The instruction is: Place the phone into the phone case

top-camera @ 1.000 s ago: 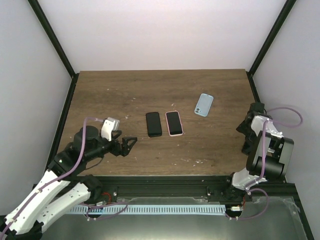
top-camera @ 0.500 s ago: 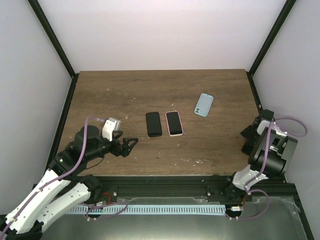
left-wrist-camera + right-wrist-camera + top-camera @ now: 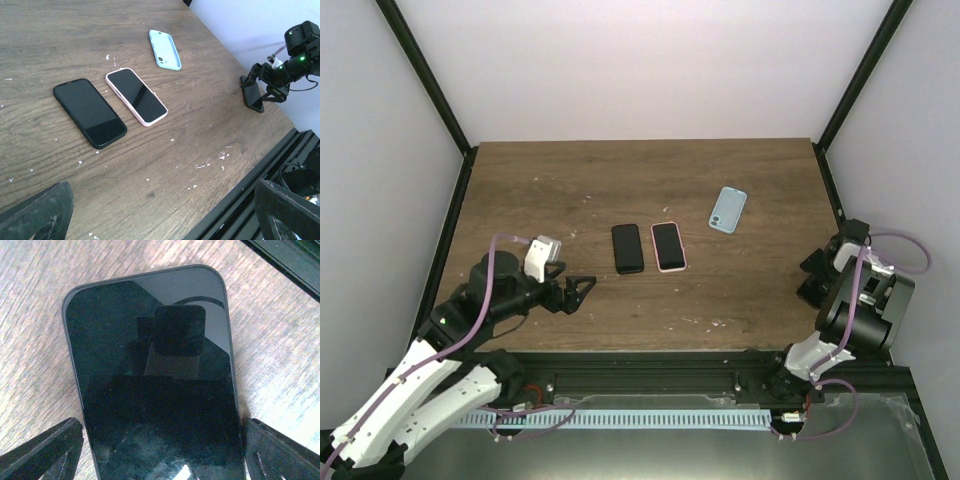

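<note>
A black phone (image 3: pixel 150 365) lies screen-up on the wood at the table's right edge, also seen in the left wrist view as the phone (image 3: pixel 253 97). My right gripper (image 3: pixel 160 450) is low over it and open. One finger stands on each long side; the right one is close against the edge, and the left one shows a small gap. From above, the right gripper (image 3: pixel 817 283) hides this phone. The empty light blue phone case (image 3: pixel 728 209) lies at the back right, apart from both arms. My left gripper (image 3: pixel 582 288) hovers open at the front left with nothing in it.
A black phone (image 3: pixel 628 248) and a phone in a pink case (image 3: pixel 668 246) lie side by side mid-table, also seen as the black phone (image 3: pixel 90 113) and pink-cased phone (image 3: pixel 136 96). The black table frame (image 3: pixel 650 360) runs along the near edge.
The right arm has shifted slightly toward the right edge and settled lower over the phone. The left arm and the things on the table have not moved.
</note>
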Robot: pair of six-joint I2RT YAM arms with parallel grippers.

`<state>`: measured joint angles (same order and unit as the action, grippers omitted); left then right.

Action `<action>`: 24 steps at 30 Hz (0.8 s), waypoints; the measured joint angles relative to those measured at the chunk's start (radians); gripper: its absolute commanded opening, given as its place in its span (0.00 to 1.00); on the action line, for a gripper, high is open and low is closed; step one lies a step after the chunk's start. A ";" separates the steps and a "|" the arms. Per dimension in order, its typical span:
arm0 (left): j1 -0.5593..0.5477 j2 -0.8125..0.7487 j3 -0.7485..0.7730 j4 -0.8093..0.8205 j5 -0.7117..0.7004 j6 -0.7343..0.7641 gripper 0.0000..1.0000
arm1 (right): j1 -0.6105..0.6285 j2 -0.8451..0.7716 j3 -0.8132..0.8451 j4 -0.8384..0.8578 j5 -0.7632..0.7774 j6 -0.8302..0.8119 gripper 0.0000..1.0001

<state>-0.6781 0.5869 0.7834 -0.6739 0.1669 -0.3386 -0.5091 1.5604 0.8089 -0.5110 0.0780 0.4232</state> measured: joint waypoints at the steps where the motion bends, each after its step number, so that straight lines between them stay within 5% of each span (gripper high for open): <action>1: 0.000 0.000 0.000 0.000 0.000 0.000 1.00 | 0.000 0.000 0.000 0.002 -0.003 -0.005 0.86; 24: 0.017 -0.011 0.000 0.000 -0.016 0.000 1.00 | 0.173 0.127 0.122 0.029 0.029 -0.023 0.66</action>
<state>-0.6613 0.5755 0.7830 -0.6739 0.1513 -0.3389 -0.3363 1.6878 0.9310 -0.4824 0.1070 0.4000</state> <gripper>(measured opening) 0.999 0.783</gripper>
